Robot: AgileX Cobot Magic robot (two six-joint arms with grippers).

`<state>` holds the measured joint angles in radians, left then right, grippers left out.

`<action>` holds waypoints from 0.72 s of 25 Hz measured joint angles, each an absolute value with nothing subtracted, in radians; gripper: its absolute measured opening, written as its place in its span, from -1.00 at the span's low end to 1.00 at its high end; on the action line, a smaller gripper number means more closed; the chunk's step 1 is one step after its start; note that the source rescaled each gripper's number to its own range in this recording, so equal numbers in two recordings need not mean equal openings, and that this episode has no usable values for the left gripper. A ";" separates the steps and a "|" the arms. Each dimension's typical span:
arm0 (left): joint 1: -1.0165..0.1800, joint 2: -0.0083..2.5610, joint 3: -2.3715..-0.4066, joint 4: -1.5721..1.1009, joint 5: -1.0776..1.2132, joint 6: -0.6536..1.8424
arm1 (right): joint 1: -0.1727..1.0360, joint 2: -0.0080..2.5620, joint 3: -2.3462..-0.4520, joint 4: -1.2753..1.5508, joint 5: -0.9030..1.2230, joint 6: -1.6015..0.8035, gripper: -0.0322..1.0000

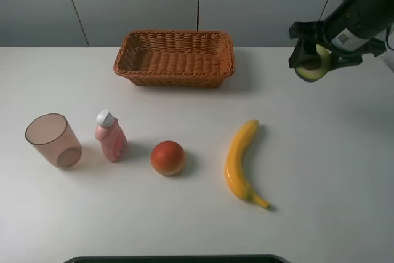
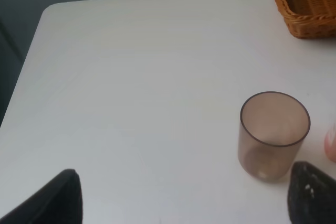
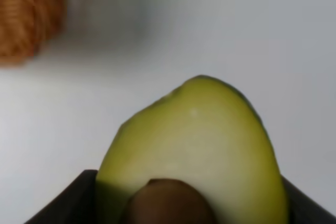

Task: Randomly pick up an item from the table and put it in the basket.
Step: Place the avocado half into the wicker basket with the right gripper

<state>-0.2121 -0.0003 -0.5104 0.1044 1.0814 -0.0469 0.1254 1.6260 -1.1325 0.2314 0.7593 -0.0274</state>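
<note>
The halved avocado hangs aloft, right of the wicker basket.

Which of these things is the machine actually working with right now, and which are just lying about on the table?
In the job: avocado half, gripped in the right fingers above the table; basket, where it should go.
Lying about: cup; pink bottle; red-orange fruit; banana.
</note>
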 joint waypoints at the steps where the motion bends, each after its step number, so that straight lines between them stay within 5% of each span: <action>1: -0.212 0.000 -0.510 0.104 1.081 -0.047 | 0.152 1.626 -1.183 0.235 0.755 -0.034 -0.94; 18: -0.212 0.000 -0.510 0.104 1.081 -0.047 | 0.444 2.123 -1.697 0.289 0.561 -0.040 -0.94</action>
